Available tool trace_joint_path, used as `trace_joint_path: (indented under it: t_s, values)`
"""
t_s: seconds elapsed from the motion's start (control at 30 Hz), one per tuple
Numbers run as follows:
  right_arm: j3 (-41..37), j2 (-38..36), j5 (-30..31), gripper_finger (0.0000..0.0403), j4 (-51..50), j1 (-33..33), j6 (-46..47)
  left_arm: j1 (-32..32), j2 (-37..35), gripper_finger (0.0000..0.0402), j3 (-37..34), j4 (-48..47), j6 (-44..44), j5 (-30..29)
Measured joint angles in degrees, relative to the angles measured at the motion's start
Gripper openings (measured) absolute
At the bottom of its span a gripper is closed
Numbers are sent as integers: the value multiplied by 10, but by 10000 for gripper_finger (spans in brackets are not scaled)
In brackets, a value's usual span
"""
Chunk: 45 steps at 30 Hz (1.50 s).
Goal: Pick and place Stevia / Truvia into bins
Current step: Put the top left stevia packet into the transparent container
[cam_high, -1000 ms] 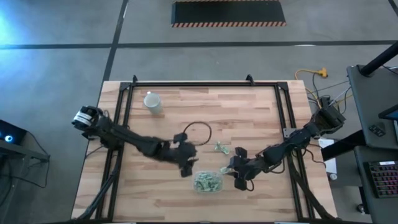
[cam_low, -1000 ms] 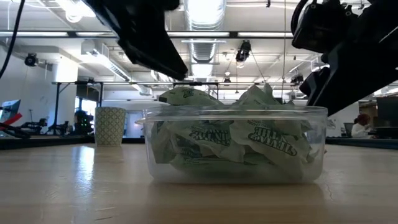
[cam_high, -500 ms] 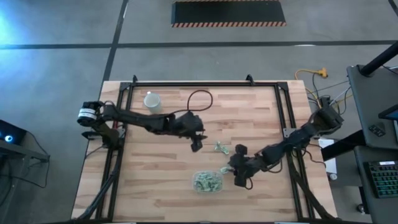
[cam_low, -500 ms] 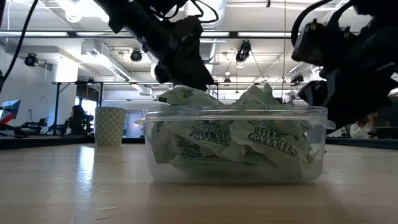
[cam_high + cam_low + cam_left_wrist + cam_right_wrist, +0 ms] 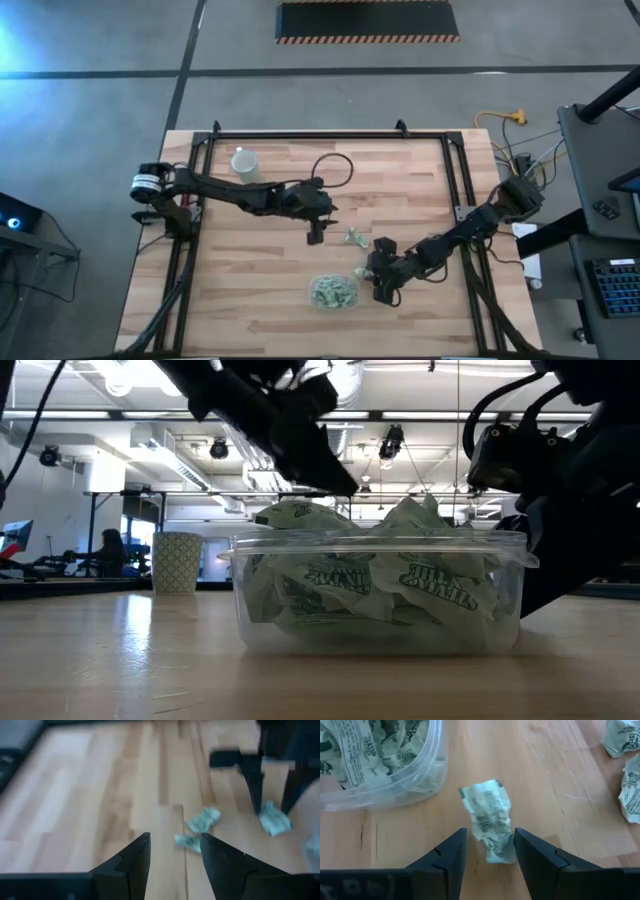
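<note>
A clear plastic bin (image 5: 334, 292) heaped with pale green and white sachets stands near the table's front; it also shows in the low view (image 5: 378, 592) and the right wrist view (image 5: 380, 765). My right gripper (image 5: 381, 287) is open, low beside the bin's right side. Its fingers stand on either side of a crumpled sachet (image 5: 490, 820) that lies on the table, without plainly touching it. My left gripper (image 5: 315, 237) is open and empty above the table, behind the bin. Two loose sachets (image 5: 202, 820) lie ahead of it, and they also show in the high view (image 5: 352, 237).
A white paper cup (image 5: 245, 163) stands at the far left of the table. A black cable loop (image 5: 335, 166) rises off the left arm. The same two loose sachets (image 5: 627, 780) lie beyond the right gripper. Bare wood lies left of the bin.
My left gripper has left the bin's left side and gone toward the table's far edge and a little right, staying open. My right gripper has sunk lower beside the bin's right side.
</note>
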Motion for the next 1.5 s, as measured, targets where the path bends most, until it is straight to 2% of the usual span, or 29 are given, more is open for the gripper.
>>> trace_joint_path:
  t_s: [0.2,0.3,0.47,0.57,1.5]
  values:
    - [-2,-2,-1,149,9,0,8,1,93,157,50,-3,3,71]
    - [-2,-1,-2,143,20,-1,14,1,141,157,97,-43,-28,73]
    - [-2,-1,0,136,21,0,47,2,198,157,171,-123,-29,73]
    - [-2,-1,1,132,22,0,61,2,225,157,196,-134,-31,74]
    - [-2,-1,12,122,22,1,71,0,261,148,207,-143,-46,62]
